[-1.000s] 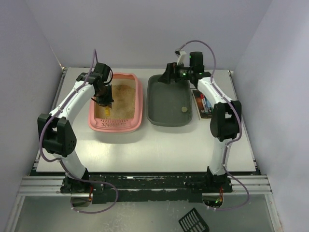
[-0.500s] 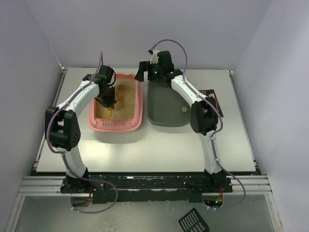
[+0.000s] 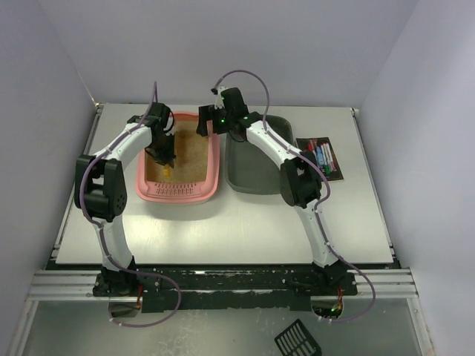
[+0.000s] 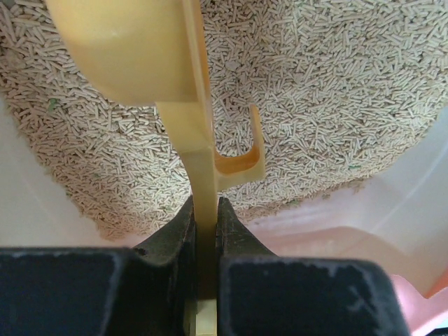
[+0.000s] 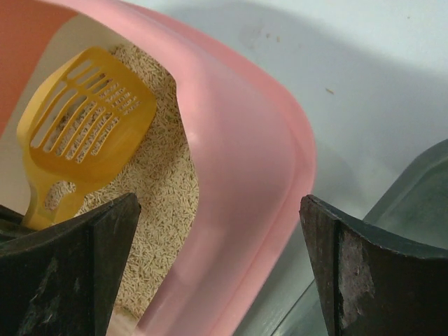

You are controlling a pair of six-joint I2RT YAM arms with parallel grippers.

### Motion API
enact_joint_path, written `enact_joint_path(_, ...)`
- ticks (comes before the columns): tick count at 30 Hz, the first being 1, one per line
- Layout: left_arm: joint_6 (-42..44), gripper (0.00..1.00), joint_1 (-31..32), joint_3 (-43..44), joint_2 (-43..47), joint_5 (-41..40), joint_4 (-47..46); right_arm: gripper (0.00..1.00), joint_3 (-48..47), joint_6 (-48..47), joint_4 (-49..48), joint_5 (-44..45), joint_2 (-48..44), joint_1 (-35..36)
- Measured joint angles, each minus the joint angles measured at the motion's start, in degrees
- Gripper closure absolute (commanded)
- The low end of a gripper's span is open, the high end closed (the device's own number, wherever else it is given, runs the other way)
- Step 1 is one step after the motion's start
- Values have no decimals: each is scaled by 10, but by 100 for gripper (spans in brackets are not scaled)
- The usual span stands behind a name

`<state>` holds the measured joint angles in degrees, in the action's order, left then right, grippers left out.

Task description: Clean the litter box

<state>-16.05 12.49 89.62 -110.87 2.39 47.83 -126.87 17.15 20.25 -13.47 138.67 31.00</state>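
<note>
The pink litter box (image 3: 178,194) holds tan litter (image 4: 336,105) and sits left of centre. My left gripper (image 3: 164,154) is inside it, shut on the handle of a yellow slotted scoop (image 4: 126,49), whose head lies over the litter. The scoop also shows in the top view (image 3: 167,172) and the right wrist view (image 5: 87,133). My right gripper (image 3: 204,123) is open over the box's far right corner. Its jaws stand one on each side of the pink rim (image 5: 245,196) without touching it.
A dark grey tray (image 3: 252,174) lies right of the litter box, its edge in the right wrist view (image 5: 413,182). A pack of markers (image 3: 320,158) lies at the right. A black slotted piece (image 3: 297,340) lies below the table's front rail.
My right arm has swung left, from the far end of the grey tray to the litter box's far right corner. My left gripper shifted slightly with the scoop.
</note>
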Motion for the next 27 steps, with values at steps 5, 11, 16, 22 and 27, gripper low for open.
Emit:
enact_joint_path(5, 14, 93, -4, 0, -6, 3, -3, 0, 0, 0, 8, 13, 1, 5)
enact_joint_path(11, 26, 93, -7, 12, -8, 3, -5, 0, 0, 0, 12, 51, 1, 6)
enact_joint_path(16, 32, 93, -8, 39, -14, 8, -14, 0, 0, 3, 12, 60, 1, 7)
enact_joint_path(22, 32, 93, -8, 43, -27, 19, -29, 0, 0, 9, 11, 52, 1, 8)
enact_joint_path(27, 28, 93, -8, 20, -26, 14, -59, 0, 0, 12, 10, 46, 2, 9)
